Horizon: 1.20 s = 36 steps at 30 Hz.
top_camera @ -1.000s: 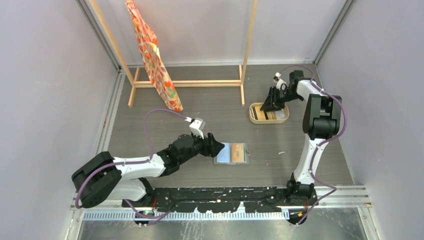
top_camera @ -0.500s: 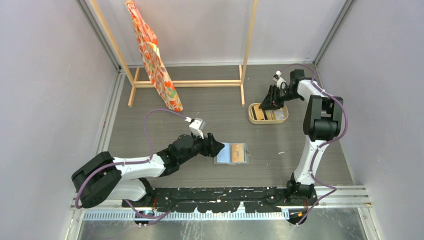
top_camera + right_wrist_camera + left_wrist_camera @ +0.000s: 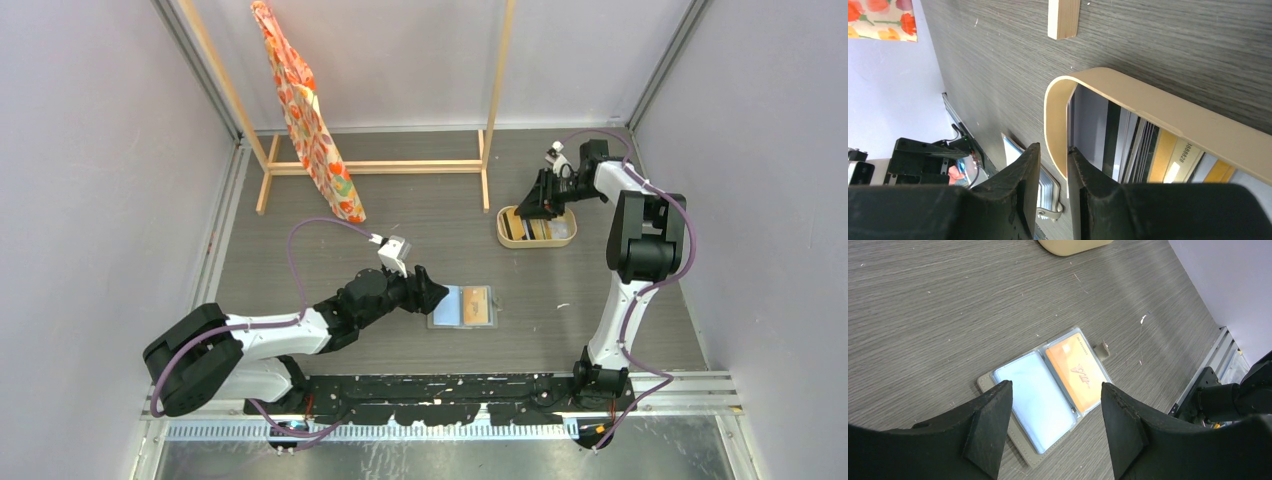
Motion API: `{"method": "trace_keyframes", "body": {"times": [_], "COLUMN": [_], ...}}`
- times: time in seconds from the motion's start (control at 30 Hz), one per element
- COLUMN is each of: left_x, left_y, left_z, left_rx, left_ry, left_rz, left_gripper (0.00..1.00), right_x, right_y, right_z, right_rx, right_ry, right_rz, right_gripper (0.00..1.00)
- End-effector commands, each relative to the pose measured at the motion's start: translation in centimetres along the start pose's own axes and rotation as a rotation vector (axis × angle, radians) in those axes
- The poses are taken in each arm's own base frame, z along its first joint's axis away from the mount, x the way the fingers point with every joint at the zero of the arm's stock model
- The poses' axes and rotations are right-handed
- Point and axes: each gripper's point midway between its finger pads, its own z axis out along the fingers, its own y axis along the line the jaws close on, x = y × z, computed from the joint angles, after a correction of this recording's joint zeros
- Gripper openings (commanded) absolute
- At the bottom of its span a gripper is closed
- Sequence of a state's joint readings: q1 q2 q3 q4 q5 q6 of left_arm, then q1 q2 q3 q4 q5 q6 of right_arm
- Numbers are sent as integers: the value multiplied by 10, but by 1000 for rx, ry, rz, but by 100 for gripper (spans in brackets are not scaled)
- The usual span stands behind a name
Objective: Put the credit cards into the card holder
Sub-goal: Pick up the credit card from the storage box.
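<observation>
1. The left gripper (image 3: pixel 1055 392) is spread wide and hangs over the open holder (image 3: pixel 1023 405). The pale empty pocket lies between its fingers, and one orange card (image 3: pixel 1077 372) is already sleeved just inside the right finger.
2. The right gripper (image 3: pixel 1053 150) is narrowed to a slit at the end of the tray (image 3: pixel 1148 107), and the tray's wall is seen in the gap. Whether a card is pinched cannot be told.
3. The other cards (image 3: pixel 1135 145) are stood on edge in the tray, packed just beside the right finger.
4. The tray wall could be clamped instead of a card, so the tray would be lifted or dragged.
5. Two or more cards could be taken at once, since they are packed tightly.
6. The holder is not pinned, so it could be shoved along the table (image 3: pixel 948 300) when a card is slid in.
</observation>
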<state>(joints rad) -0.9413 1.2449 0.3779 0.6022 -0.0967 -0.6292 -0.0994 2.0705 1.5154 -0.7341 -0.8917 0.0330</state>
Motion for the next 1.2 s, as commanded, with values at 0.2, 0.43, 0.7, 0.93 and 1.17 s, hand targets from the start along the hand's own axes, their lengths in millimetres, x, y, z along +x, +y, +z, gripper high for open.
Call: {"method": "trace_keyframes", "body": {"times": [0.2, 0.43, 0.7, 0.93, 1.17], "left_x": [-20, -20, -20, -22, -43], "left_y": [-7, -7, -6, -8, -28], "left_z": [-1, -1, -1, -2, -8], "left_rx": [19, 19, 18, 22, 79], "left_ry": [-80, -80, -81, -88, -100], "left_rz": [-15, -17, -16, -15, 34], "left_gripper": [67, 67, 67, 67, 68], "right_x": [-4, -2, -6, -17, -20], "right_y": [19, 11, 8, 19, 32], "right_z": [-4, 1, -2, -21, -43], "right_rx": [-36, 63, 141, 194, 126], "right_ry": [-24, -18, -47, -127, -158], "right_rz": [-20, -52, -64, -109, -150], "right_gripper": [30, 20, 5, 1, 1]}}
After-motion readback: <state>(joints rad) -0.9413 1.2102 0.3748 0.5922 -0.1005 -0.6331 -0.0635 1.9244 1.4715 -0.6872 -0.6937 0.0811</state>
